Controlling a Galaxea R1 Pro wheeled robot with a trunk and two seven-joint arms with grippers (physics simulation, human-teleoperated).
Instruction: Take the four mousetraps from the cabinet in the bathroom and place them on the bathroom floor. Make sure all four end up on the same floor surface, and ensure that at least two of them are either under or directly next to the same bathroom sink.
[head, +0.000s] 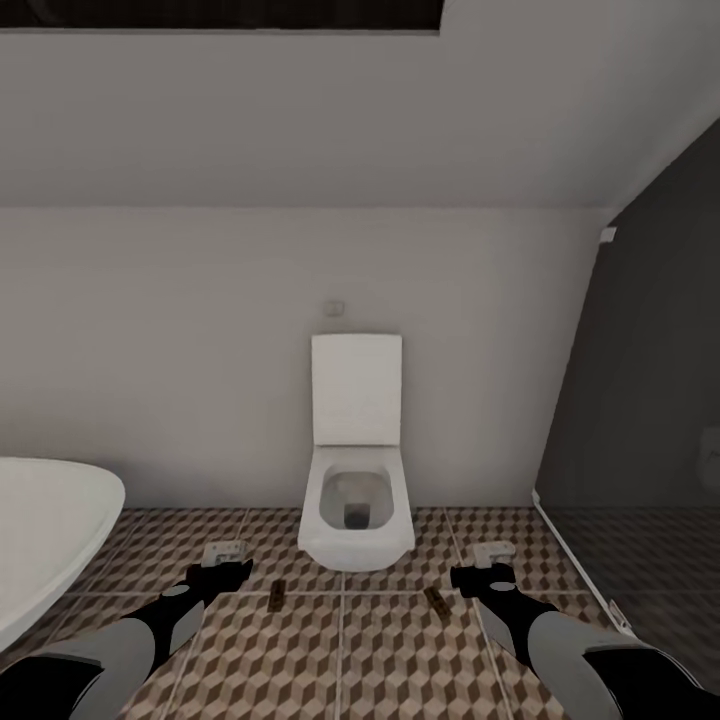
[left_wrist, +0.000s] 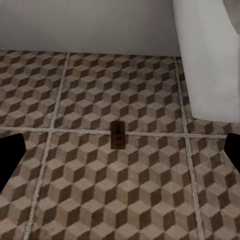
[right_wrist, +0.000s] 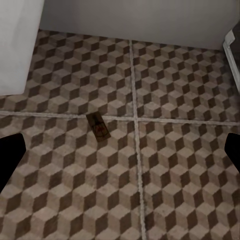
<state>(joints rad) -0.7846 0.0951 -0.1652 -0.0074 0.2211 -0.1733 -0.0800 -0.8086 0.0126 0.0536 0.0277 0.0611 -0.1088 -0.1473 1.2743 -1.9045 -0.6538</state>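
The white toilet (head: 356, 490) stands against the pale wall, its lid raised, and I use it as the landmark. The bathroom floor (head: 400, 650) with the cube-pattern tiles spreads in front of it.

2 mousetraps lie flat on this floor. The left mousetrap (head: 276, 595) is in front of the toilet on the bathtub side, near a grout line; in the left wrist view it (left_wrist: 118, 135) lies across a grout line, free of any finger. The right mousetrap (head: 436, 600) lies in front of the toilet on the side of the dark glass panel (head: 640, 420); in the right wrist view it (right_wrist: 98, 126) sits tilted just beside a grout crossing.

The left gripper (head: 222, 570) hovers near the left mousetrap, jaws spread and holding nothing. The right gripper (head: 480, 572) hovers near the right mousetrap, also spread and holding nothing.

The white bathtub (head: 45, 530) is well apart from the toilet, beyond the left gripper.
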